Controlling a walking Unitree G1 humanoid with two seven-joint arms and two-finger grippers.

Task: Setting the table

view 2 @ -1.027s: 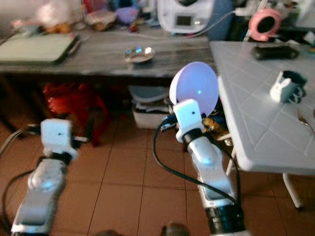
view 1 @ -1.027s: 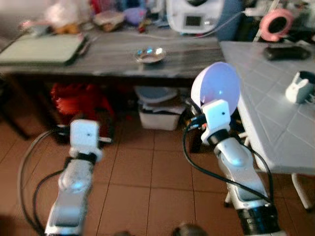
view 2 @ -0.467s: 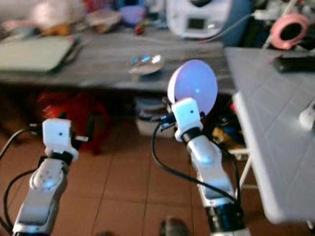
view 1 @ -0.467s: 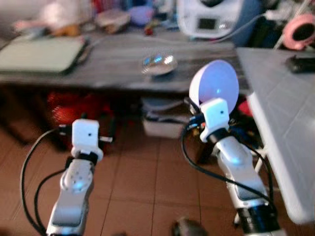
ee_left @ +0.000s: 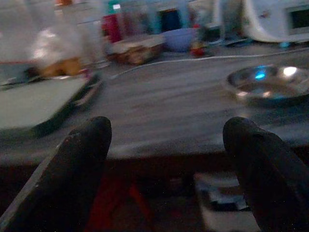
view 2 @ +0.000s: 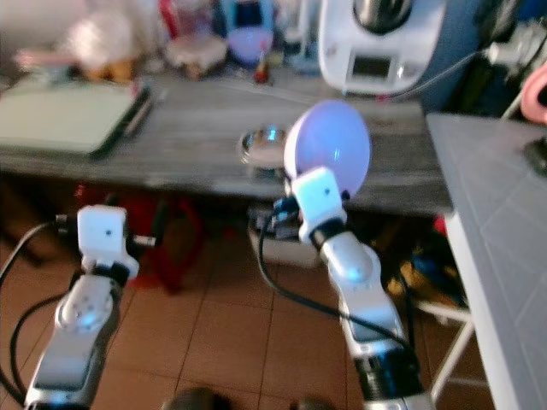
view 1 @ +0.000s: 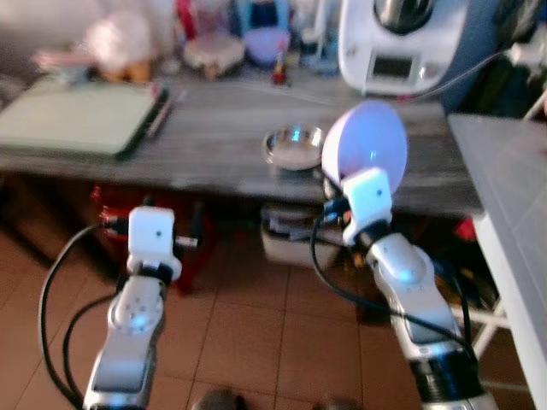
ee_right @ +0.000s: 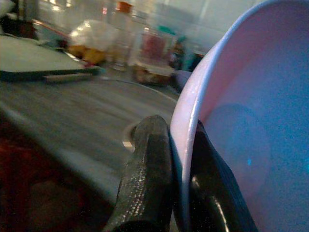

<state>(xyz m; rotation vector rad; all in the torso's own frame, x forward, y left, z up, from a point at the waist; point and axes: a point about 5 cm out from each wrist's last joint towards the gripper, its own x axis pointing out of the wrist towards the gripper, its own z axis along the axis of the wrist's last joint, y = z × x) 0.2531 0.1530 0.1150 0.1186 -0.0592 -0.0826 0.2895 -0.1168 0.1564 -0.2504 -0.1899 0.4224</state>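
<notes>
Not much of the table is laid as far as I can judge: the right claw [ee_right: 176, 193] is clenched on the rim of a pale lilac bowl [view 1: 366, 147], holding it on edge in the air in front of the grey wooden bench [view 1: 214, 137], so the bowl has been fetched but not yet set down anywhere. The left claw [ee_left: 169, 159] is released, its two fingers wide apart and holding nothing, facing the bench's near edge. On the bench, just behind the raised bowl, sits a small steel bowl [view 1: 292, 147]; well to the bowl's left lies a green board [view 1: 77, 118], and along the back stand a white kitchen machine [view 1: 400, 43], a purple bowl [view 1: 267, 43] and blurred jars and bags. A white table [view 2: 504, 239] starts beside the bench's right end. Under the bench there is a red plastic stool and a storage box [view 1: 291, 243], which I'd say could block the robot's feet if it closes in.
</notes>
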